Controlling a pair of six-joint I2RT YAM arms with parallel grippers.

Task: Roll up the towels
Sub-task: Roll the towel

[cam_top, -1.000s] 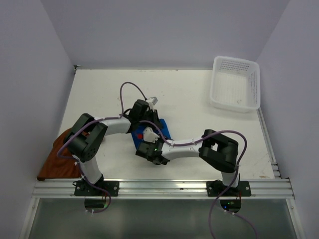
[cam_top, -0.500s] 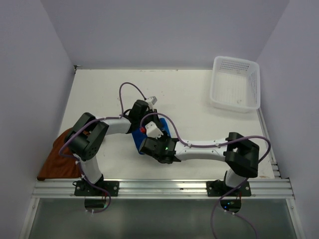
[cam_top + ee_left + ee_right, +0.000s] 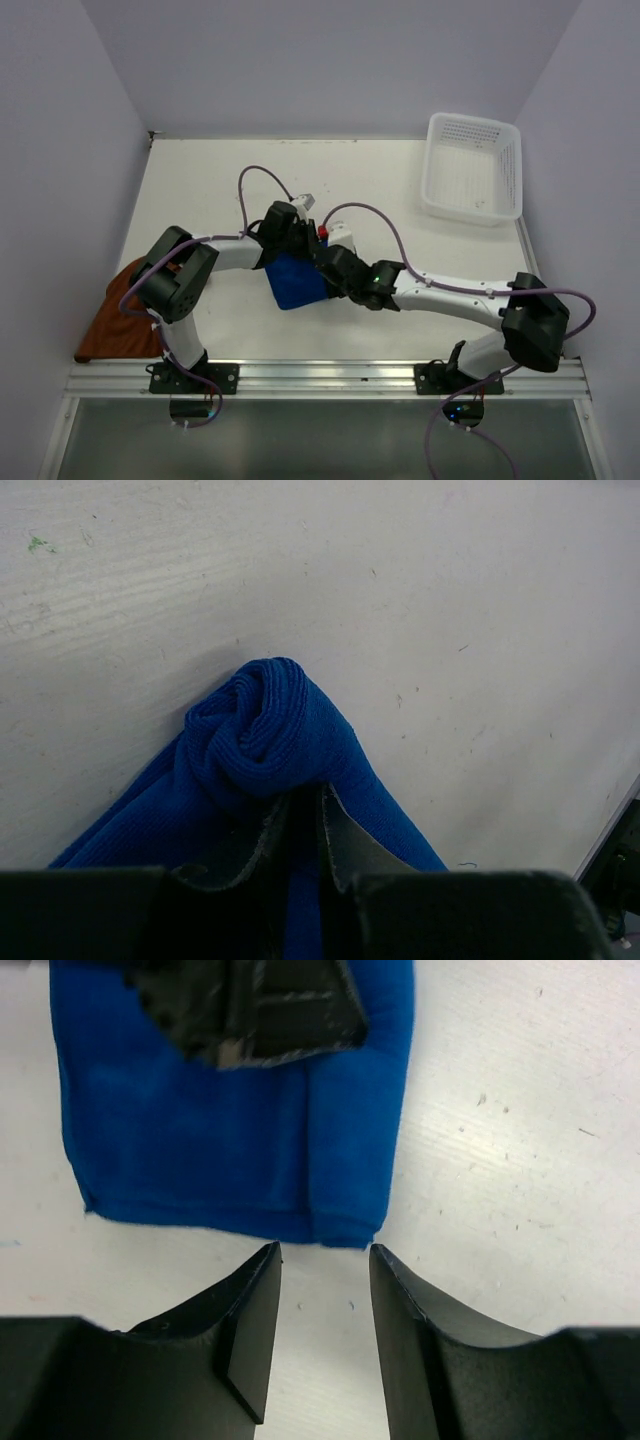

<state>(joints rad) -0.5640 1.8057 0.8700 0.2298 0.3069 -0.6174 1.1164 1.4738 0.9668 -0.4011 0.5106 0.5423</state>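
Left wrist view: left claw [image 3: 305, 815] clamps bright blue cloth towel [image 3: 262, 725] at its rolled end, likely securing the roll; right claw [image 3: 324, 1252] open, empty, facing towel edge.

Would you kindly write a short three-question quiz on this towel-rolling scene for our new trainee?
1. Fill in: in the top view, the rust-brown towel lies at the table's ____ edge.
2. The left gripper pinches: A) the blue towel, B) the rust-brown towel, C) nothing.
3. True or false: the right gripper is clamped on the blue towel.
Key: 1 left; 2 A; 3 false, its jaws stand open, short of the towel's edge.
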